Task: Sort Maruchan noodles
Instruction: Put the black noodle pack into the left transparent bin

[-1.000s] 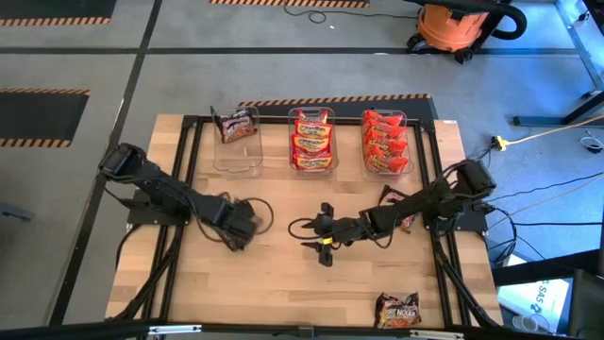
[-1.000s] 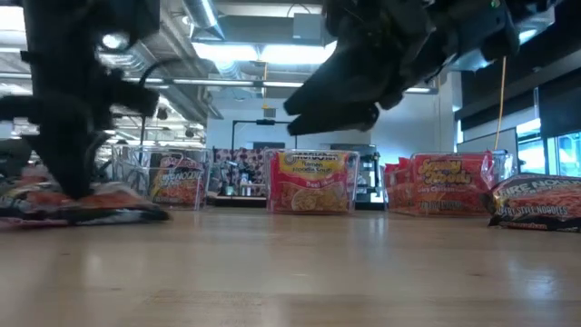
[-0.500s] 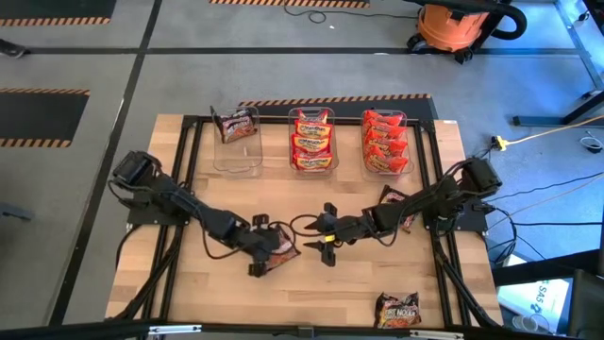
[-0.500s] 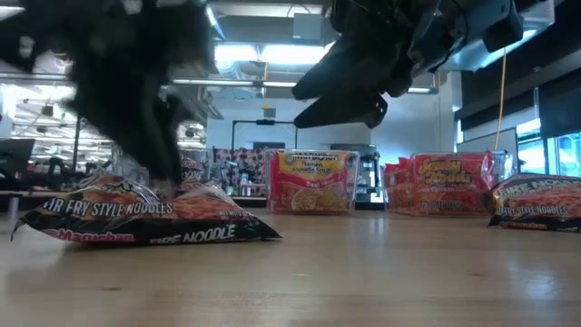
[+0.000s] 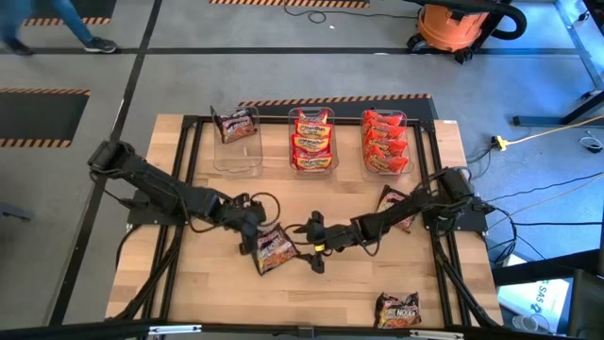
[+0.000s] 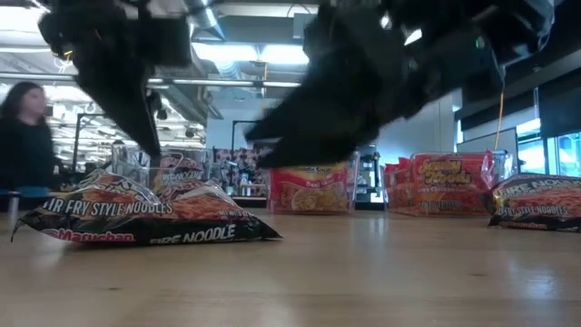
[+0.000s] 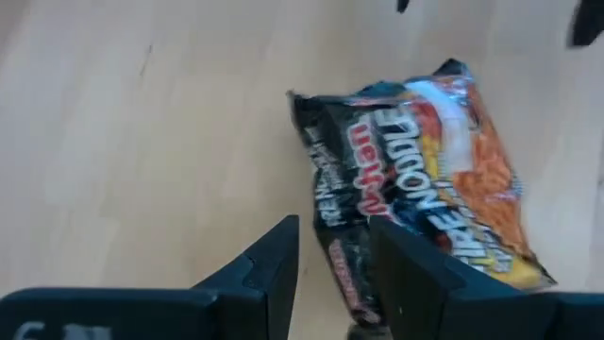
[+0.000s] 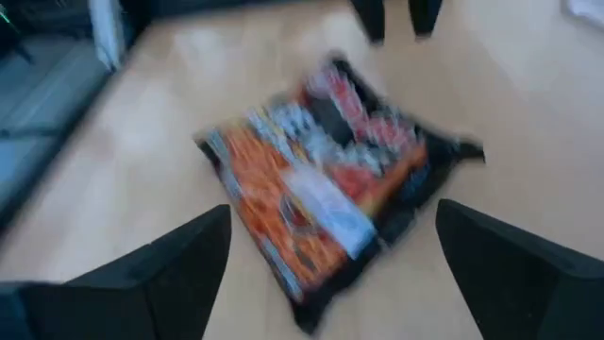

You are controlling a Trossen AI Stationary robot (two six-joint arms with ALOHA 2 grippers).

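A dark Maruchan noodle packet (image 5: 274, 249) (image 6: 145, 213) lies flat on the wooden table near its middle. My left gripper (image 5: 252, 235) (image 7: 335, 269) hangs just above the packet's left end. Its fingers are open by a narrow gap with nothing between them. My right gripper (image 5: 312, 246) (image 8: 330, 283) stands wide open just right of the packet (image 8: 330, 189), low over the table and pointing at it. The packet lies ahead of those fingertips, not between them. Three clear bins stand at the far edge.
The far left bin (image 5: 236, 151) holds one dark packet, the middle bin (image 5: 312, 165) orange-yellow ones and the right bin (image 5: 385, 170) red ones. Loose dark packets lie by the right arm (image 5: 394, 201) and near the front right edge (image 5: 398, 309). A person walks behind the table.
My left gripper has slid the dark packet along the table toward the middle and near edge, then risen off it and drawn back toward the left. My right gripper has sunk and moved left toward the packet.
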